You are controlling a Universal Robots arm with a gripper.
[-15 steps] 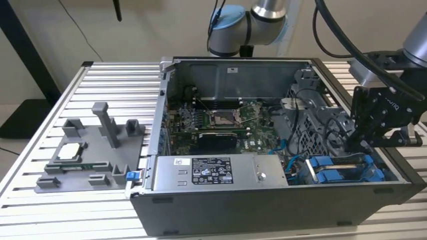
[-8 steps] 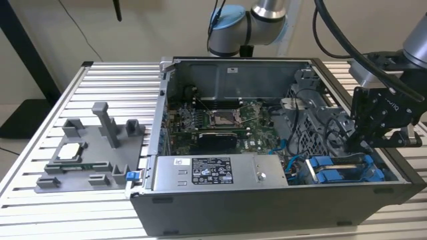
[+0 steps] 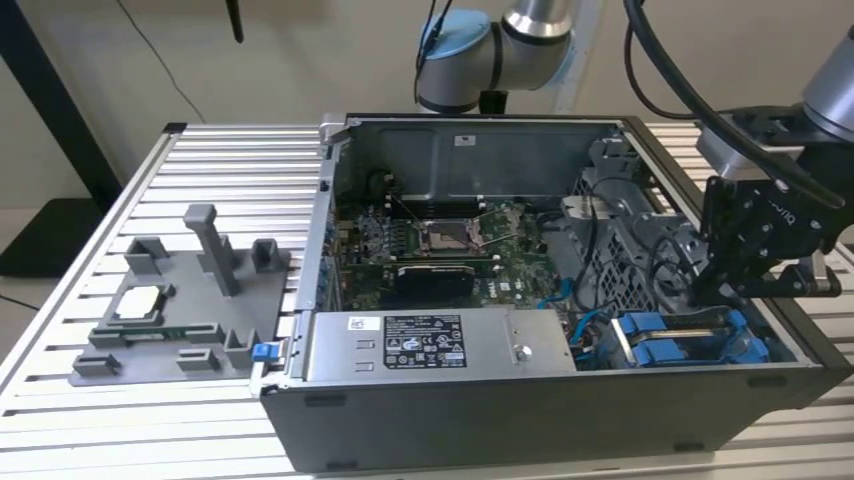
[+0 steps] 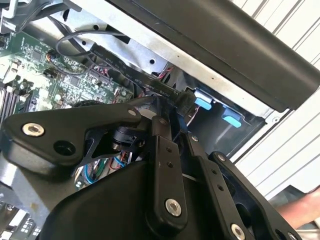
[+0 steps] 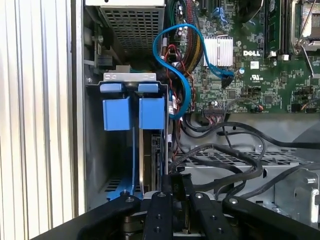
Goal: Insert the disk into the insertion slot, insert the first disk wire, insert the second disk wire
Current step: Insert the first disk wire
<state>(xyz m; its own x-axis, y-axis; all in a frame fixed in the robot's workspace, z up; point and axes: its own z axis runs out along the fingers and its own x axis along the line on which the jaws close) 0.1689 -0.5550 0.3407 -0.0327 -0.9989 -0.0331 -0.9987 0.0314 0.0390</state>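
The open computer case lies on the slatted table; inside it are the motherboard and, toward the near wall, the power supply; at the exterior view's right stands the dark drive cage with the insertion slot. The disk sits already inside this slot, its blue carrier front just beside a second blue carrier; a blue cable loops near them. The gripper hangs at the other end of the disk, over the cage; its fingers are drawn almost together and they pinch the plug end of a black wire.
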